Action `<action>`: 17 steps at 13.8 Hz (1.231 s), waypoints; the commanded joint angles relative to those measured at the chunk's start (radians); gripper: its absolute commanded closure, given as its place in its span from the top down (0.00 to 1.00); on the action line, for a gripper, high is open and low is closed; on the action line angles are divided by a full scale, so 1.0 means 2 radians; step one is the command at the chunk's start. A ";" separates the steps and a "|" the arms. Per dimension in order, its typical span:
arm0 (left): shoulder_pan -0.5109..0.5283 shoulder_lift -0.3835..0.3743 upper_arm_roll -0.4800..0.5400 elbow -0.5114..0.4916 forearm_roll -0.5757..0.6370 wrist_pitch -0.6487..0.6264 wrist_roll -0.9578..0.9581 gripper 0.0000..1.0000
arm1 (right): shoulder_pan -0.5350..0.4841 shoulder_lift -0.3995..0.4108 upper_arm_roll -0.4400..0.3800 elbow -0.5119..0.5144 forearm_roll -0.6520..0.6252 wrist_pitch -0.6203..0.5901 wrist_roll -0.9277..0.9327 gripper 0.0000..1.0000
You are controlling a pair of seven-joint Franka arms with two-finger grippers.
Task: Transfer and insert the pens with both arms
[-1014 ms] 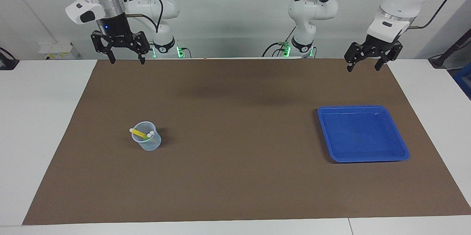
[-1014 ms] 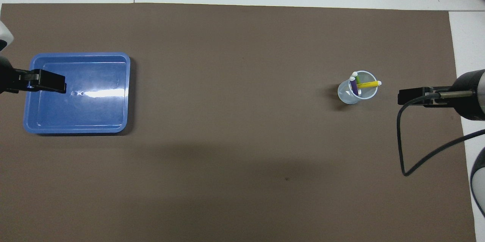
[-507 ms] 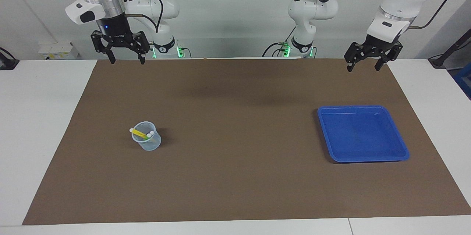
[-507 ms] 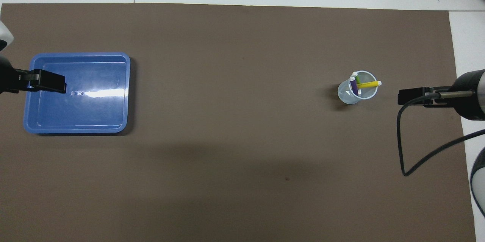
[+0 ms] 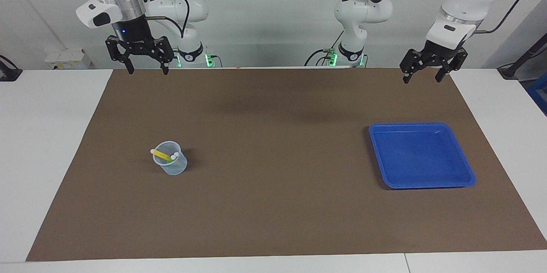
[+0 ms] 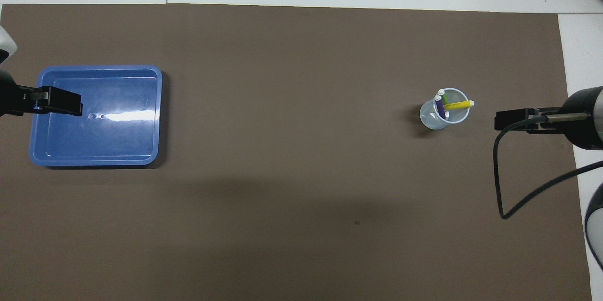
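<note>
Three pens stand in a clear plastic cup (image 5: 170, 164) (image 6: 440, 117) on the brown mat toward the right arm's end: a purple pen (image 6: 440, 106), a green pen (image 6: 444, 97) and a yellow pen (image 6: 458, 104) (image 5: 161, 154) leaning over the rim. My right gripper (image 5: 145, 68) hangs open and empty, raised over the mat's edge nearest the robots. My left gripper (image 5: 425, 75) hangs open and empty, raised over the mat's edge near the blue tray (image 5: 463, 166) (image 6: 155, 117). Both arms wait.
The blue tray holds nothing and lies toward the left arm's end. The brown mat (image 5: 273, 179) covers most of the white table. Two smaller white arms with green lights (image 5: 361, 12) stand idle at the robots' side. A black cable (image 6: 499, 183) loops by the right arm.
</note>
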 commanded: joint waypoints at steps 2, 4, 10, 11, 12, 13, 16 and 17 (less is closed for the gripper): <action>0.004 -0.014 -0.003 -0.018 0.006 0.009 0.000 1.00 | -0.009 -0.007 0.004 -0.004 0.012 -0.008 0.001 1.00; 0.004 -0.014 -0.003 -0.018 0.006 0.009 0.000 1.00 | -0.009 -0.006 0.004 -0.004 0.012 -0.008 0.001 1.00; 0.004 -0.014 -0.003 -0.018 0.006 0.009 0.000 1.00 | -0.008 -0.007 0.004 -0.004 0.012 -0.008 -0.001 1.00; 0.004 -0.014 -0.003 -0.018 0.007 0.009 0.000 1.00 | -0.008 -0.007 0.004 -0.004 0.012 -0.006 -0.002 1.00; 0.004 -0.014 -0.003 -0.018 0.007 0.009 0.000 1.00 | -0.009 -0.006 0.004 -0.004 0.012 -0.004 -0.002 1.00; 0.004 -0.014 -0.003 -0.018 0.007 0.009 0.000 1.00 | -0.008 -0.006 0.004 -0.004 0.012 -0.003 -0.002 1.00; 0.004 -0.014 -0.003 -0.018 0.007 0.009 0.000 1.00 | -0.008 -0.010 0.004 -0.013 0.013 0.000 -0.001 1.00; 0.004 -0.014 -0.003 -0.018 0.007 0.010 0.000 1.00 | -0.008 -0.013 0.004 -0.016 0.013 0.000 0.000 1.00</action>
